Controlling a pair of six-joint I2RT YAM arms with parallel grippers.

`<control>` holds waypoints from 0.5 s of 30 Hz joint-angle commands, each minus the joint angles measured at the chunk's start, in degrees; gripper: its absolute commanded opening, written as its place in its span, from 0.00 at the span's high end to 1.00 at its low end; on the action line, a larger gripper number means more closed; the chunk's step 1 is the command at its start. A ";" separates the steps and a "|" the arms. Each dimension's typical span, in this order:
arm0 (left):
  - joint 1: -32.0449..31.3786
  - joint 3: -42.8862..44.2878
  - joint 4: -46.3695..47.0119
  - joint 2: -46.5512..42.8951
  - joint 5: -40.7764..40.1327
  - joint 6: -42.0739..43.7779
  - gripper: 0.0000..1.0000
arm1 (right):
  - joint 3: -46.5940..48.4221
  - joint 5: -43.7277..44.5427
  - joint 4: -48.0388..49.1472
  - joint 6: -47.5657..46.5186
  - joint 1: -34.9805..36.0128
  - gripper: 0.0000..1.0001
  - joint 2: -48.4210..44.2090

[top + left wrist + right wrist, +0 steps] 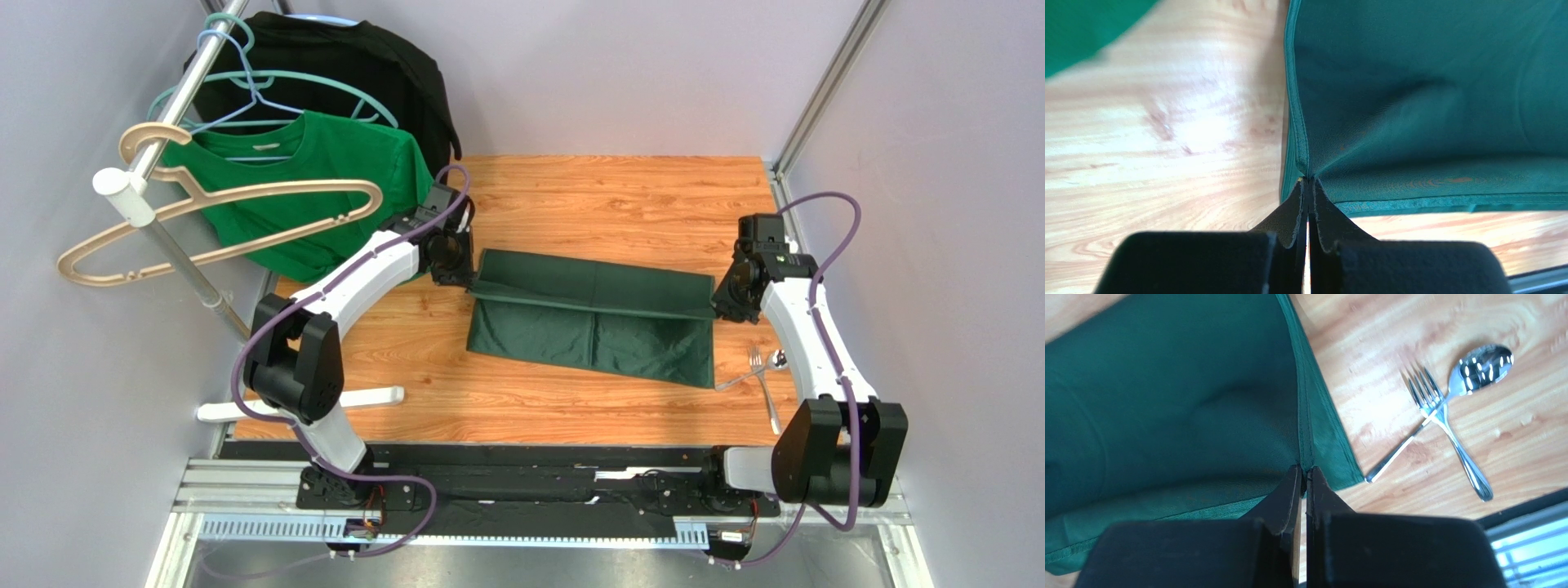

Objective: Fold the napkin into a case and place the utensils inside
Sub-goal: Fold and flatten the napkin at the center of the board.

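Light wooden tabletop (pixel 589 196) carries the plain dark forest-green cloth napkin (pixel 601 321) at its middle, with 1 long edge raised. Left jaws and right jaws are each clenched on an end of that edge. I judge fold 1 in progress; case unformed, utensils outside. Bright green T-shirt (pixel 319 172) hangs far-left, no obstruction. Steel fork (pixel 1407 432) lies crossed with steel spoon (pixel 1482 362), just right of the napkin.

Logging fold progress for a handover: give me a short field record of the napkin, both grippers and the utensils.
napkin: dark green, partly folded over itself, on the wooden table
left gripper: shut on the napkin's left edge
right gripper: shut on the napkin's right edge
fork: on the table right of the napkin, crossed with the spoon
spoon: beside the fork, outside the napkin
case: not yet formed
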 commanded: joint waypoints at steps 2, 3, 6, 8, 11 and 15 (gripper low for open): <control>-2.03 -3.81 1.88 -0.77 4.13 -1.57 1.00 | -4.20 1.64 -0.82 1.31 -0.20 1.00 -1.31; -2.29 -4.69 2.50 -0.51 4.84 -1.92 1.00 | -4.64 1.55 -0.82 1.58 -0.20 1.00 -1.22; -2.91 -5.14 2.15 0.72 3.97 -2.10 1.00 | -6.49 1.55 -0.73 2.46 -0.20 1.00 -0.95; -2.91 -5.31 1.89 0.98 2.74 -2.01 1.00 | -7.54 1.20 -0.20 2.55 -0.20 1.00 -0.69; -2.91 -5.49 1.80 1.95 1.60 -1.66 1.00 | -8.78 2.25 0.41 2.64 -0.20 1.00 0.53; -2.91 -6.36 1.89 3.44 1.33 -2.01 1.00 | -9.92 2.43 0.68 2.90 -0.20 1.00 1.77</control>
